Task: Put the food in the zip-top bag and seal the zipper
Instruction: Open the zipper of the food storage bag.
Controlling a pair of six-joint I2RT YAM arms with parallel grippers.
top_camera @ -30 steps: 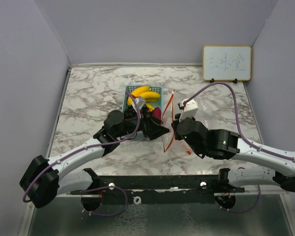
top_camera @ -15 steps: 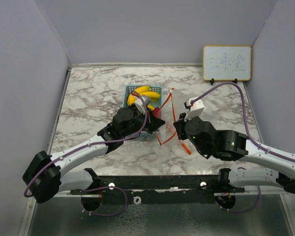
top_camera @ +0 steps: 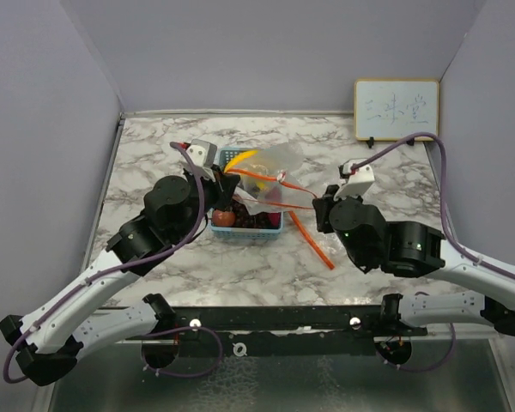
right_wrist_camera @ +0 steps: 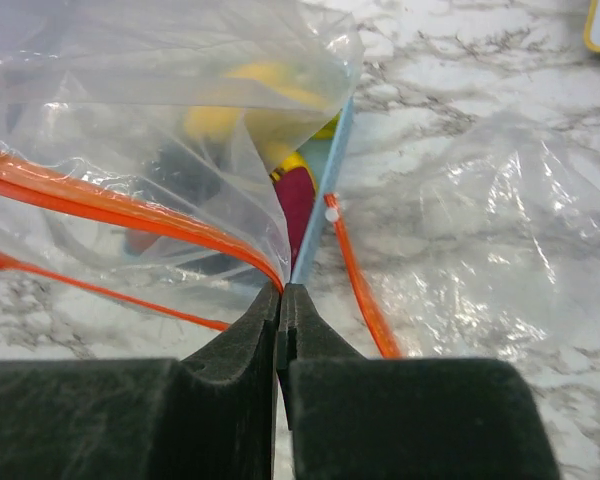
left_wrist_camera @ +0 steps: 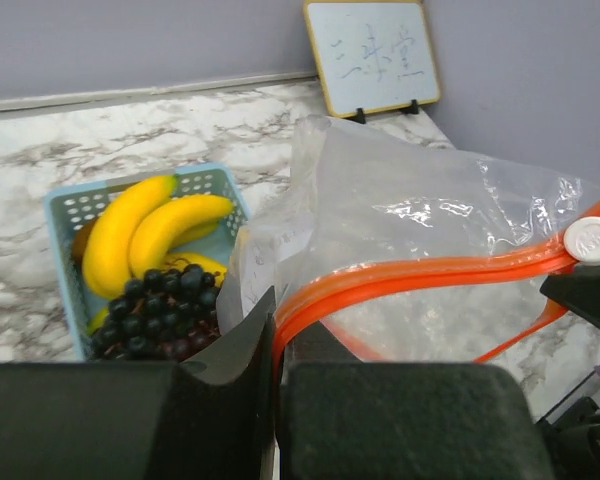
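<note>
While left gripper (left_wrist_camera: 277, 322) and right gripper (right_wrist_camera: 282, 296) pinch its orange zipper (left_wrist_camera: 430, 275), clear plastic zip-top bag (left_wrist_camera: 410, 205) spans above blue plastic mesh basket (left_wrist_camera: 65, 205). Yellow bananas (left_wrist_camera: 120, 240), purple grapes (left_wrist_camera: 160, 305) inside basket.

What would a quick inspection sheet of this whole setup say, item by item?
Surface: marble table.
Job's things: zip-top bag stretched between both grippers above the blue basket; bananas, grapes and magenta vegetable lie in the basket, not bagged.
Clutter: orange strip and clear plastic on the table right of the basket; cannot tell if it is a second bag.
Grippers: left gripper and right gripper both shut on the bag's orange zipper edge.
Cables: purple cable loops off each arm.
Surroundings: grey walls; whiteboard at back right.
</note>
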